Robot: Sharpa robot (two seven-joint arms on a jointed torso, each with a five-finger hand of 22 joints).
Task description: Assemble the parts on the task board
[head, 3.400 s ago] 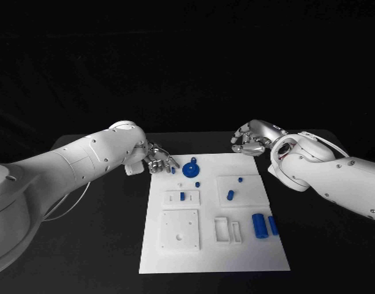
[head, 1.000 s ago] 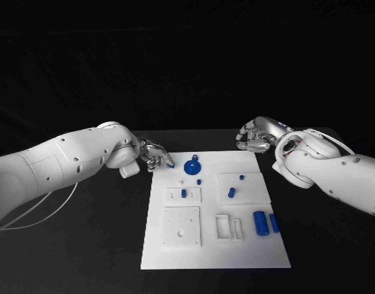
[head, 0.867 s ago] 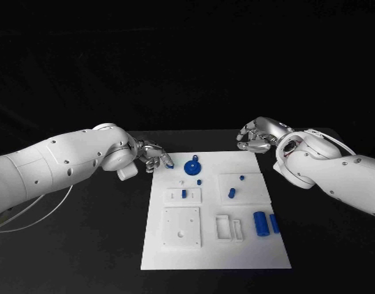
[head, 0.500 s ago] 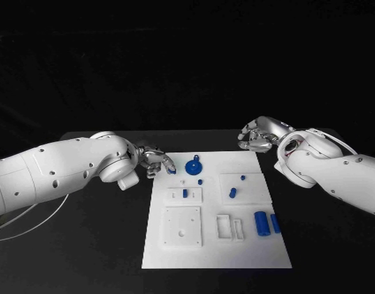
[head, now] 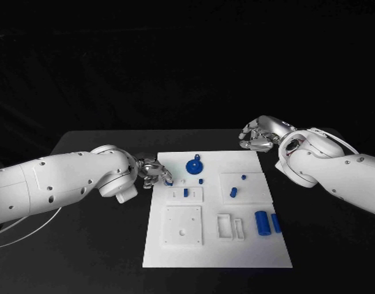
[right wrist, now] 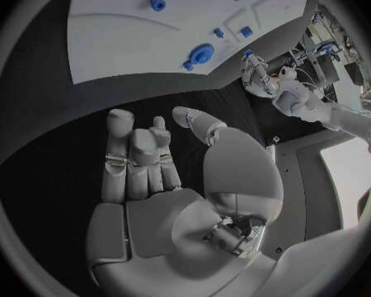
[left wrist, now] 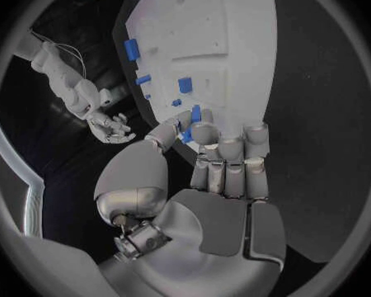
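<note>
The white task board lies in the middle of the black table. My left hand hovers at the board's left edge near its far end, pinching a small blue part between thumb and fingers. On the board lie a blue disc with a knob, a few small blue pegs and two blue cylinders at the right. My right hand hangs off the board's far right corner, fingers curled in on nothing.
White fixtures sit on the board: a square plate and two slotted blocks near the middle. Black table surrounds the board on all sides. The left forearm stretches across the table's left side.
My left hand, still pinching the blue part, has come nearer to me along the board's left edge, and has risen a little. The right hand has barely moved.
</note>
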